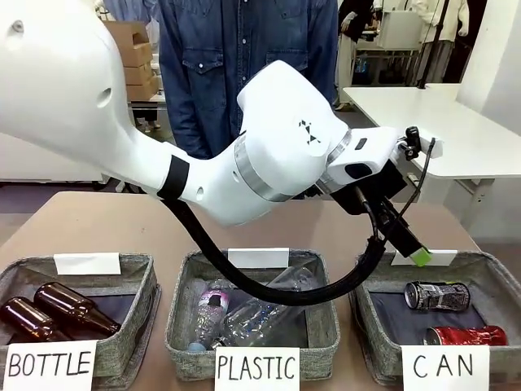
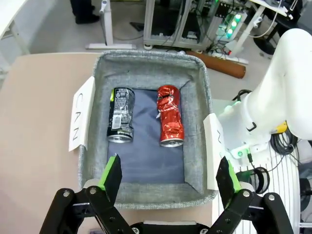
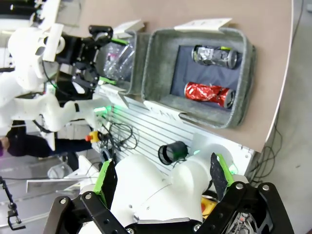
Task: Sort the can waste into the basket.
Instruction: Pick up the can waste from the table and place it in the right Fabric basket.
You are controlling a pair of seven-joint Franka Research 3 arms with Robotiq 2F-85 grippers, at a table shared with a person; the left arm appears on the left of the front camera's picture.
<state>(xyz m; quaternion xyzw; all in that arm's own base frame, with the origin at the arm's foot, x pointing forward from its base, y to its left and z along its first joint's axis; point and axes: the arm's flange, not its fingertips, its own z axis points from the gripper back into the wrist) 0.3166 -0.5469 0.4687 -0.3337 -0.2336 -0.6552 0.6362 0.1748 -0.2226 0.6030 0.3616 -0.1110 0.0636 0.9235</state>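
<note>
Left gripper (image 2: 170,175) open, empty, above basket (image 2: 146,63); red can (image 2: 169,117), black can (image 2: 120,114) inside, sorted. Right gripper (image 3: 161,178) open, parked clear at basket's 6 o'clock.

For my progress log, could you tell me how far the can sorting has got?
It looks finished: the red can and the black can both lie in the CAN basket. The left gripper hangs open and empty above it, the right gripper open too. Nothing visible remains.

CAN basket (image 2: 146,66) open-topped; two cans (image 2: 169,115) side by side, floor bare nearer left tool (image 2: 169,179)
</note>
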